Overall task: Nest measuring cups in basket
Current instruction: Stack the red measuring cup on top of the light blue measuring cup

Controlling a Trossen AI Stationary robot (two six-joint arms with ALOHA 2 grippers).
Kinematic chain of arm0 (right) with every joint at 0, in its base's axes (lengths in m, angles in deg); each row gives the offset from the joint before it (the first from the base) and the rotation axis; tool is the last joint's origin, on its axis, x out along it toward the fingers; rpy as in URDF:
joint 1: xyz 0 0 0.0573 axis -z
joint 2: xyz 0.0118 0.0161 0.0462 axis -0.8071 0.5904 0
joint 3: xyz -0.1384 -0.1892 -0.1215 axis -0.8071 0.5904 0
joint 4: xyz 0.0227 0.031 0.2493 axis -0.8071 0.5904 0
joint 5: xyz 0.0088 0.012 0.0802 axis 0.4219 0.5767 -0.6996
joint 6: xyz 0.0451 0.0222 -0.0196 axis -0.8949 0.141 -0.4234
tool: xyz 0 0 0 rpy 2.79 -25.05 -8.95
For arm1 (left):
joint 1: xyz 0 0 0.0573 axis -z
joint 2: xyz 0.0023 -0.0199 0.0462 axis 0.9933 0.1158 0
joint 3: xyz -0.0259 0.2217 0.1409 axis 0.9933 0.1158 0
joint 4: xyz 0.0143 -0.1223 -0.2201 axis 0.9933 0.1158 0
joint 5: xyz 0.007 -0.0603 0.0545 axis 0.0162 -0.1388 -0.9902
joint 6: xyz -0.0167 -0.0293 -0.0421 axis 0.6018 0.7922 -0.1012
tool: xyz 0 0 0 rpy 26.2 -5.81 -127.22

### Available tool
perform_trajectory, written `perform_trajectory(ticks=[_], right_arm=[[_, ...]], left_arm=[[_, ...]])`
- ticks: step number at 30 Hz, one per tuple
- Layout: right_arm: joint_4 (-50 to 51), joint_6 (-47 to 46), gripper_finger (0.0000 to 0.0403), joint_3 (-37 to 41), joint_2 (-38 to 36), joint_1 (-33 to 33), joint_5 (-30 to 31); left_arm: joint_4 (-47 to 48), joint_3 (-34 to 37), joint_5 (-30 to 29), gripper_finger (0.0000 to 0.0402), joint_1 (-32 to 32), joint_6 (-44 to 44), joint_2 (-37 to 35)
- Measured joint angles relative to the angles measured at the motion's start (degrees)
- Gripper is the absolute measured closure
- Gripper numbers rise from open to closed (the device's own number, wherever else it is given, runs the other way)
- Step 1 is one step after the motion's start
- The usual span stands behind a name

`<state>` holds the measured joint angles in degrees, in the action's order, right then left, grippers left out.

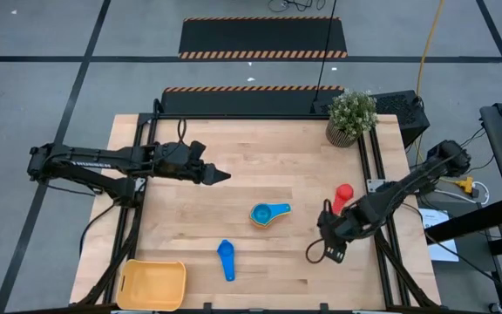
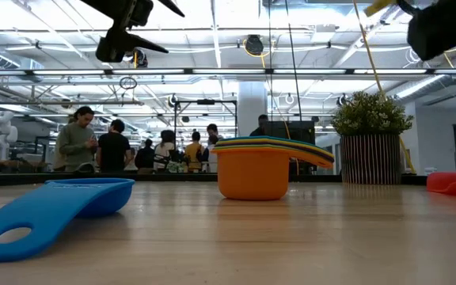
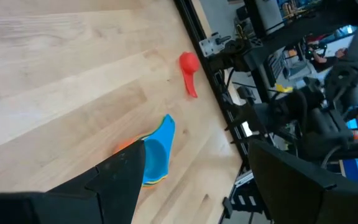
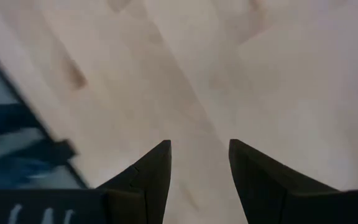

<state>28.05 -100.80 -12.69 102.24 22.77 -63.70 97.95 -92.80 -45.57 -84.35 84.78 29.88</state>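
Observation:
A stack of nested measuring cups, blue on top and orange at the bottom, stands near the table's middle. One loose blue cup lies nearer the front edge, and a red cup lies at the right, both resting on the wood. In the near left corner sits the yellow-orange basket. My left gripper hovers open above the table, left of and beyond the stack. Right of the stack, my right gripper points down, open over bare wood.
A potted plant stands at the far right corner. The table's metal frame runs along the right edge. The loose blue cup lies between the stack and the basket. People stand in the room beyond the far edge.

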Motion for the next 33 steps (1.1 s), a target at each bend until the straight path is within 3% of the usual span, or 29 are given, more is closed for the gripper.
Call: perform_trajectory(ticks=[4,12,16,24,33], right_arm=[[7.45,6.28,0.0248,-5.24,7.2,0.99,1.29],[9.41,12.98,0.0248,-7.74,16.69,4.62,-2.85],[12.11,16.37,0.0247,-8.19,17.94,6.17,1.86],[23.08,20.68,0.0247,-6.5,18.22,9.09,18.26],[15.35,17.82,0.0209,-1.22,18.22,9.2,17.3]], left_arm=[[0.02,0.0,-0.11,0.0117,0.77,-0.37,0.0],[0.11,0.0,-0.15,0.0117,3.51,-1.05,0.0],[0.24,0.0,-0.13,0.0117,4.35,-0.54,0.0],[0.23,0.0,-0.43,0.0117,5.61,0.86,0.0],[0.2,0.0,-0.71,0.0117,5.63,1.62,0.0]])
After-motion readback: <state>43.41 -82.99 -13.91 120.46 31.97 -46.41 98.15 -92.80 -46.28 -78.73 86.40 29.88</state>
